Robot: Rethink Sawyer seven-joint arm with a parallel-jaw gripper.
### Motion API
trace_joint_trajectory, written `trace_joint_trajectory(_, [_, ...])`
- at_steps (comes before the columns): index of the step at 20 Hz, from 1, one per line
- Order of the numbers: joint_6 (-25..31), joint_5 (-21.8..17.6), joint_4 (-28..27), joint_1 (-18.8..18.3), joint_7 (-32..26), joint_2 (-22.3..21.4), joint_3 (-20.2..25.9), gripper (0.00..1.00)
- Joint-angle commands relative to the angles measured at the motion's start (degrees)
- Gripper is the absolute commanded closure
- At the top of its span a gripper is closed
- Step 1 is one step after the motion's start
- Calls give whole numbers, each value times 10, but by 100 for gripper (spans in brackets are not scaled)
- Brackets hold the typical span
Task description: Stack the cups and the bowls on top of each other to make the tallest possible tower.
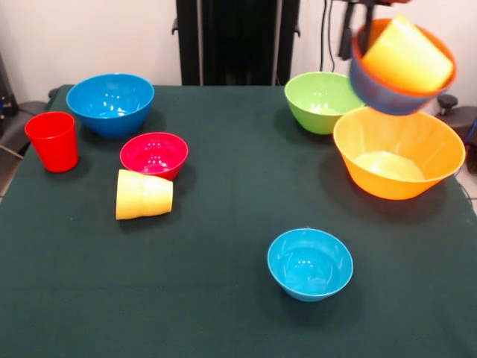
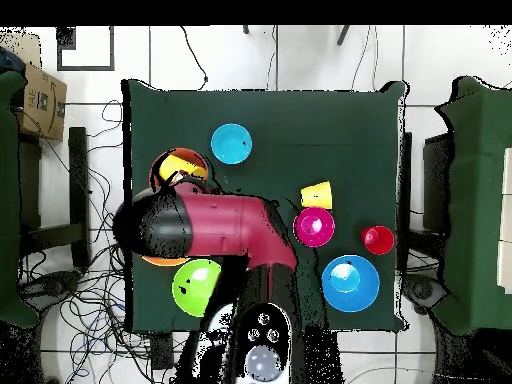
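My gripper [image 1: 366,26] comes in at the top right and is shut on the rim of a small tilted stack: a blue bowl [image 1: 384,97] holding an orange-red bowl [image 1: 373,33] with a yellow cup [image 1: 406,56] inside. The stack hangs just above the large yellow-orange bowl [image 1: 399,153]. In the overhead view the stack [image 2: 180,165] shows beside the arm [image 2: 225,225]. Standing apart on the table are a lime green bowl [image 1: 322,101], a light-blue bowl [image 1: 310,263], a medium blue bowl [image 1: 110,103], a crimson bowl [image 1: 154,154] and an upright red cup [image 1: 52,140]. A yellow cup [image 1: 143,195] lies on its side.
The dark green table [image 1: 223,298] ends close to the right of the large bowl. The robot's black pedestal [image 1: 237,41] stands behind the far edge. Cables and chairs surround the table in the overhead view.
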Motion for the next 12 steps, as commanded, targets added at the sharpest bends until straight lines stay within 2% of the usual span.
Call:
trace_joint_trajectory(1, [-5, 10, 24, 56, 138, 48, -20, 100])
trace_joint_trajectory(6, [-30, 25, 32, 85, 155, 64, -42, 100])
trace_joint_trajectory(12, [-73, 29, 46, 76, 135, 86, -47, 100])
